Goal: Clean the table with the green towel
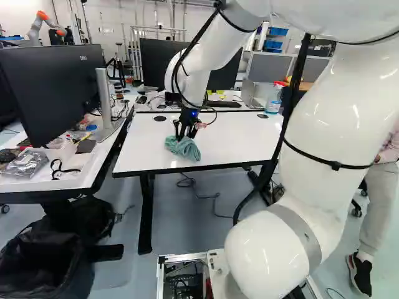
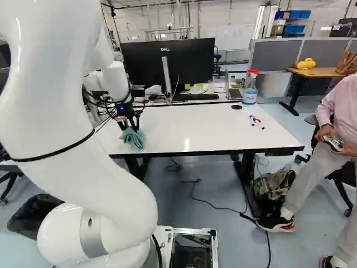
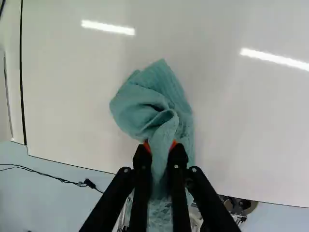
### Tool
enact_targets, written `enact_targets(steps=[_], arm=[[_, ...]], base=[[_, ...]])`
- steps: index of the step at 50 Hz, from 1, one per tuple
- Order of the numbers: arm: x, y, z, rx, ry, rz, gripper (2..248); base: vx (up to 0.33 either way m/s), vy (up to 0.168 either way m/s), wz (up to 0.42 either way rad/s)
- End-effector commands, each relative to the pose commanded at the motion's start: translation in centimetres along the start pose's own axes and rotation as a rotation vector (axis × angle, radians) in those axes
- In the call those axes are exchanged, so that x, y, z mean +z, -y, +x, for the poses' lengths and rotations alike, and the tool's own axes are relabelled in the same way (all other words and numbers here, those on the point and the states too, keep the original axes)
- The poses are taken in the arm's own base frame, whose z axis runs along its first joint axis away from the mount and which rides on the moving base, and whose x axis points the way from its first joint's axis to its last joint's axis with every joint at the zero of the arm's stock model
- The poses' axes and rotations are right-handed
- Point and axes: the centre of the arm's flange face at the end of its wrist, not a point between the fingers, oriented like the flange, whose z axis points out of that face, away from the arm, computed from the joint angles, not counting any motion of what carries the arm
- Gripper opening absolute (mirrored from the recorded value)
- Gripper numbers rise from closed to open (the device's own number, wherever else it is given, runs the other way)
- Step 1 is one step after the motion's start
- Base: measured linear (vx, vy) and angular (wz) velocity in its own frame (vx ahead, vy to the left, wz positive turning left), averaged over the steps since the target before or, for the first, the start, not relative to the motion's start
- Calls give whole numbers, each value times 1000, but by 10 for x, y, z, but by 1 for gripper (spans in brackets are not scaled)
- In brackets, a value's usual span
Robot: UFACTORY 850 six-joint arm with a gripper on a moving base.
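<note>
Towel (image 3: 153, 99) pinched in the gripper (image 3: 160, 145) at the surface's (image 2: 195, 134) eight o'clock in the right base view, the grasp is done, but wiping toward the pens (image 2: 257, 121) at three o'clock seems left.

The white arm (image 1: 327, 124) rises from its lowest joint (image 1: 271, 255) on the near side of the green towel (image 1: 182, 148), bends over high up and reaches down to the towel. Its wrist (image 1: 190, 90) is above the towel, the black gripper (image 1: 182, 137) pointing down, both fingers closed on the towel from two sides, orange pads (image 3: 147, 147) against it
</note>
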Motion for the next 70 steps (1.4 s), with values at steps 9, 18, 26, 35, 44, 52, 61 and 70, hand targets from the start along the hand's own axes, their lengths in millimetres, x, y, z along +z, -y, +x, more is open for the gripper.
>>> enact_targets(steps=[9, 18, 26, 35, 44, 52, 61, 70], arm=[[-11, 14, 2, -29, -25, 8, 47], [-15, 31, 5, -63, -36, 16, 47], [-14, 47, 6, -95, -34, 22, 47], [-12, 65, 5, -133, -31, 30, 47], [-12, 83, -1, -170, -28, 37, 47], [-12, 97, -9, -203, -24, 43, 47], [-12, 111, -20, -238, -19, 50, 47], [-13, 114, -21, -245, -19, 51, 47]], base=[[0, 0, 0], [0, 0, 0], [0, 0, 0], [0, 0, 0], [0, 0, 0], [0, 0, 0], [0, 0, 0], [0, 0, 0]])
